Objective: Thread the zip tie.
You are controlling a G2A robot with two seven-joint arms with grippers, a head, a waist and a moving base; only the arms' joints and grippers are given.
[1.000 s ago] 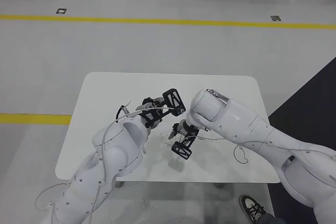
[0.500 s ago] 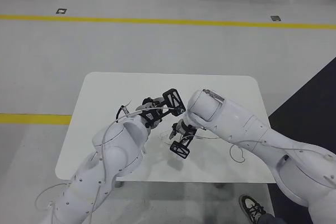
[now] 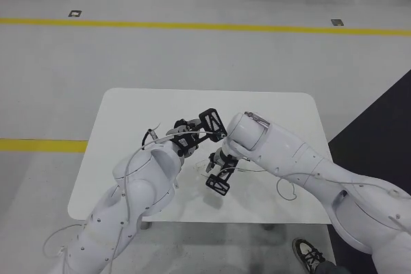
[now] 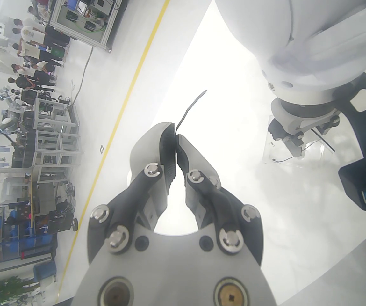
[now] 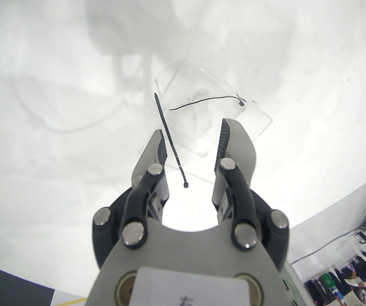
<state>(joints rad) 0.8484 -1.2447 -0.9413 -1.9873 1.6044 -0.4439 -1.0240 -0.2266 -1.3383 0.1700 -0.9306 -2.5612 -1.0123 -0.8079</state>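
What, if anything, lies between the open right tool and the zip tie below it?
Nothing visible. The right tool is open astride the zip tie, whose tip reaches a clear plastic piece; a thinner tie lies on that piece, farther off.

A white table point(image 3: 123, 171) with rounded corners stands on a grey floor point(image 3: 55, 68) crossed by yellow lines point(image 3: 192, 27). Near the table's middle lies a clear plastic plate point(image 5: 256, 117). A thin curved zip tie point(image 5: 208, 99) rests on the plate, and a straight black zip tie point(image 5: 167, 128) lies just beside it, tip at the plate's edge; whether it touches the tabletop cannot be told
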